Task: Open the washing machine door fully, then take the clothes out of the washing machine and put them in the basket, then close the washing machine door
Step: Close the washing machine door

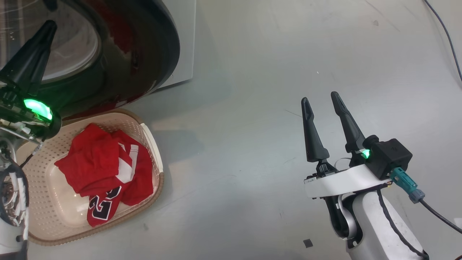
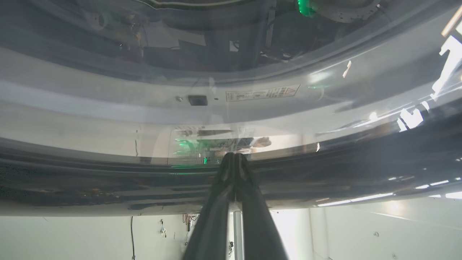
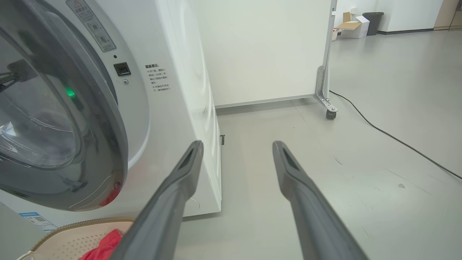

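On the floor [image 1: 252,72] just below the washing machine door [image 1: 144,54], the cream basket [image 1: 158,169] holds the red clothes [image 1: 108,169]. The left gripper [image 1: 49,27], fingers pressed together, sets its tips against the door's glossy black rim. The right gripper [image 1: 320,98] hangs spread wide and empty over the floor, off to the right.

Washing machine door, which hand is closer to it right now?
Left. The left hand, shut, has its tips right at the washing machine door; the right hand hangs open over the floor, well away.
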Motion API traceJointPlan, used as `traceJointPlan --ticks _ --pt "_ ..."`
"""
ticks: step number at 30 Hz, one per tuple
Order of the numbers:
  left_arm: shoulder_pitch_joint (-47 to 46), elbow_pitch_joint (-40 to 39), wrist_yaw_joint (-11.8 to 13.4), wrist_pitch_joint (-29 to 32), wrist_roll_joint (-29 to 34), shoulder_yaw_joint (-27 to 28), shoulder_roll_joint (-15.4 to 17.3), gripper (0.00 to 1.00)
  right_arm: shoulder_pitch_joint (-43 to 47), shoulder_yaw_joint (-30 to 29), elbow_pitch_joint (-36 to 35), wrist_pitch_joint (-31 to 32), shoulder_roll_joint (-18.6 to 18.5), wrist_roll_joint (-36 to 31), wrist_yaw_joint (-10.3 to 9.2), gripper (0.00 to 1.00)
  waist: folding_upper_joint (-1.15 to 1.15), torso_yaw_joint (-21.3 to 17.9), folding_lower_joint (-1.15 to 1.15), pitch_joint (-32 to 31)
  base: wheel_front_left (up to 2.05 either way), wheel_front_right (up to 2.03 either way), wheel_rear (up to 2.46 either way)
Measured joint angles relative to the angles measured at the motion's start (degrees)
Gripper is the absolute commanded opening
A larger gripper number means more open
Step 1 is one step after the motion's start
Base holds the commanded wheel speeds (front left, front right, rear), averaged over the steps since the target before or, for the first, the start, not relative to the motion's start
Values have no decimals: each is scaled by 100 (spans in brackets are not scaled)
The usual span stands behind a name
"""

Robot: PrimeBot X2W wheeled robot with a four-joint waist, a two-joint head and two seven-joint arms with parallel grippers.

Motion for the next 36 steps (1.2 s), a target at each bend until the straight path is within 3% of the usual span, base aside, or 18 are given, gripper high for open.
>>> traceJointPlan --ticks 17,26,36 --pt "1012 -103 -179 64 -46 298 -589 0 8 -241 243 0 -3 -426 10 100 0 715 0 -309 0 0 0" --pt "1565 -717 -179 5 25 728 -957 0 122 -402 372 0 -7 -545 41 100 0 1166 0 -557 0 0 0" --pt "2296 -1090 -179 -14 305 989 -1085 0 354 -455 559 0 -8 -648 160 100 0 1485 0 -970 0 0 0"
